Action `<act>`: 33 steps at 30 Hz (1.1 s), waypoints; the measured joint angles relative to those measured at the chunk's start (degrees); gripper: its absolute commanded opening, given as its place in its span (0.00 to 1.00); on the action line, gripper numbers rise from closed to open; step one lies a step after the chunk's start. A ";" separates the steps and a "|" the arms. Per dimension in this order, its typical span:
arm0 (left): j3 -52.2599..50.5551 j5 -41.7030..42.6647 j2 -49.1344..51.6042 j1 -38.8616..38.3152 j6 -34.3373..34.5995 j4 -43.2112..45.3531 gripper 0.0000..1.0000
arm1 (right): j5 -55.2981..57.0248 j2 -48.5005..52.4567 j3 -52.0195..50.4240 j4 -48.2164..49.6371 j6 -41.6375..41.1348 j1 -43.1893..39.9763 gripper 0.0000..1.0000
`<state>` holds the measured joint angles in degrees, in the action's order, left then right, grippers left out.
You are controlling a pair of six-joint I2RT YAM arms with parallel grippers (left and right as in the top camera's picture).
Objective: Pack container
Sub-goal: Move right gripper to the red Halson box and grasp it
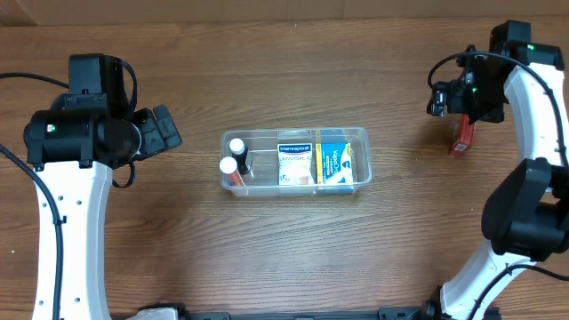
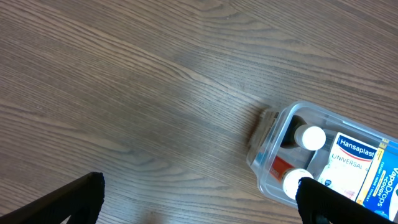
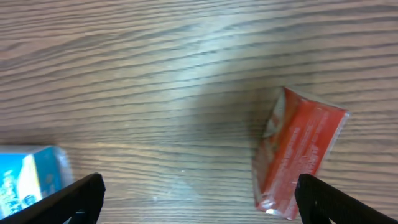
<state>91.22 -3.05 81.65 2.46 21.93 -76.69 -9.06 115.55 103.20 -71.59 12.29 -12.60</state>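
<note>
Wood-grain tabletop [image 1: 267, 258] carries the container [image 1: 267, 133] at its centre, between the arms. Made of clear thin plastic, it looks light, fairly stiff and slick, so the rim or a short end wall seems the best hold. Two boxes [image 1: 295, 162] fill its right side. A red packet [image 1: 461, 138] lies far right; two bottles [image 1: 233, 158] stand in the container's left end. Right fingers [image 3: 81, 199] and left fingers [image 2: 81, 199] are spread apart, empty.

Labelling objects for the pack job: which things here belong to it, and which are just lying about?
Job: container; inside it, two white-capped bottles, Hansaplast box, blue box; red packet, still outside.
Lying about: none seen; the rest is wooden table.
</note>
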 measured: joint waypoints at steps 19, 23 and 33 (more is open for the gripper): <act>0.00 0.00 0.00 0.00 -0.02 -0.02 1.00 | 7.41 1.29 -2.36 1.53 -7.41 -3.80 1.00; 0.00 0.00 0.00 0.00 -0.02 -0.02 1.00 | -0.44 3.37 -2.45 0.96 -4.57 -3.80 1.00; 0.00 0.00 0.00 0.00 -0.02 -0.02 1.00 | -5.88 3.45 -2.49 1.51 -1.40 -3.76 1.00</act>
<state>91.22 -3.05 81.65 2.46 21.91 -76.71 -14.94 119.00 100.71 -70.08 10.90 -16.36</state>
